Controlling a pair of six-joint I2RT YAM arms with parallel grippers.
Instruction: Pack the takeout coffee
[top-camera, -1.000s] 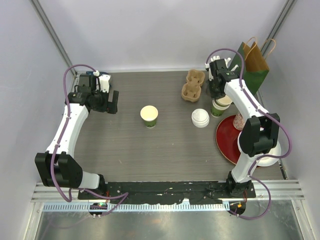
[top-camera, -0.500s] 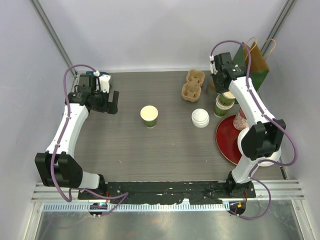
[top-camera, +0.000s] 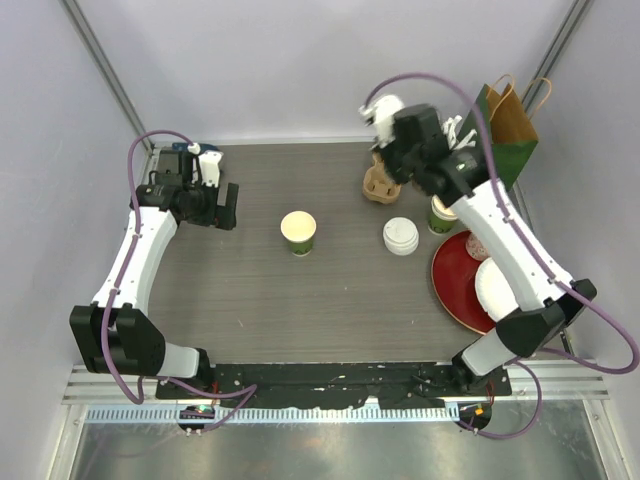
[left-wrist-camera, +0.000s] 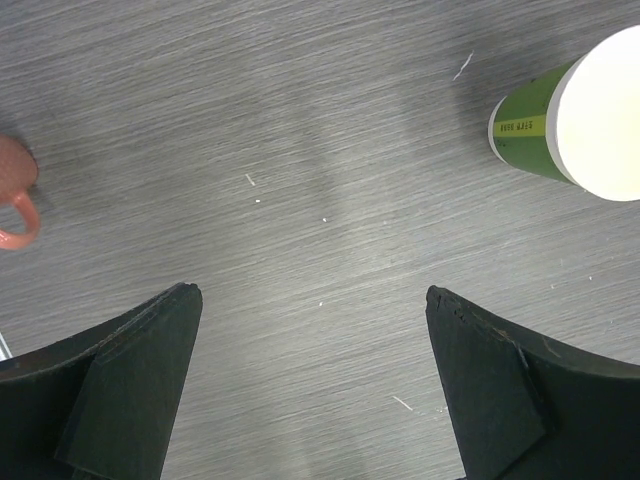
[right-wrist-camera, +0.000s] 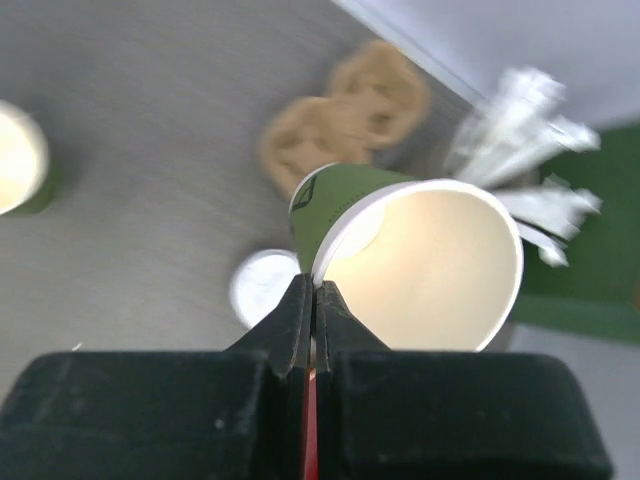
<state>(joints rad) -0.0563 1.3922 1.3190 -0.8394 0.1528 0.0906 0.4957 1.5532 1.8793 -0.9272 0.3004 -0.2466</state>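
Note:
My right gripper (right-wrist-camera: 313, 290) is shut on the rim of a green paper cup (right-wrist-camera: 420, 250). That cup is cream inside, has no lid, and hangs tilted in the air. In the top view this gripper (top-camera: 392, 168) is raised over the cardboard cup carrier (top-camera: 376, 186), and the held cup is hidden under the arm. A second lidless green cup (top-camera: 298, 231) stands mid-table; it also shows in the left wrist view as a cup (left-wrist-camera: 570, 120). White lids (top-camera: 400, 236) sit stacked beside it. My left gripper (left-wrist-camera: 312, 292) hangs open over bare table at the far left.
A stack of green cups (top-camera: 440, 213) stands right of the lids. A red plate (top-camera: 455, 275) carries a white plate (top-camera: 497, 288). A green and brown paper bag (top-camera: 505, 125) stands at the back right. Walls close the table on three sides.
My right gripper closed on the top cup's rim, lifted it off the stack and swung up and left over the carrier. The left arm has not moved.

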